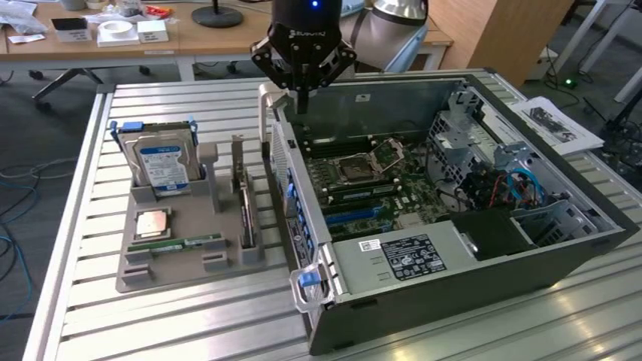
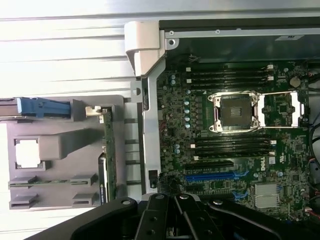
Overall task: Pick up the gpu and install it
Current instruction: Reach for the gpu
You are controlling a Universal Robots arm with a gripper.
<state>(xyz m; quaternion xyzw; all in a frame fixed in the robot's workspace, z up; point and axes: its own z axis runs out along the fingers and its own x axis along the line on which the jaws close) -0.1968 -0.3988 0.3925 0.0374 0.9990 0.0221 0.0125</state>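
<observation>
One gpu (image 1: 246, 214) (image 2: 108, 150) stands on its long edge in a slot of the grey tray (image 1: 171, 274), on the side of the tray nearest the computer case (image 1: 561, 256). Nothing touches it. It shows as a thin dark board, green along the edge in the wrist view.

On the same tray, toward the exterior view's left, a silver hard drive (image 1: 164, 162) with a blue label stands upright at the far end. A square processor chip (image 1: 152, 223) lies flat in front of it, and a narrow green memory stick (image 1: 176, 244) rests in its own groove nearer the camera.

The pincer (image 1: 301, 101) (image 2: 172, 210) hangs above the case's wall on the tray side, beside a pale plastic latch (image 1: 269, 94) at the far corner. Its fingers are drawn tight together and carry nothing. It is clear of the gpu, farther back and higher, and touches neither tray nor case as far as can be seen.

The case lies open on its side just beside the tray, on the exterior view's right. Inside, the green motherboard (image 1: 371, 188) shows an empty processor socket (image 1: 366, 162) (image 2: 235, 112) with memory slots on either side, and blue expansion slots (image 2: 212, 176) below it in the board.

Tray and case both sit on a slatted metal worktop (image 1: 150, 331).
</observation>
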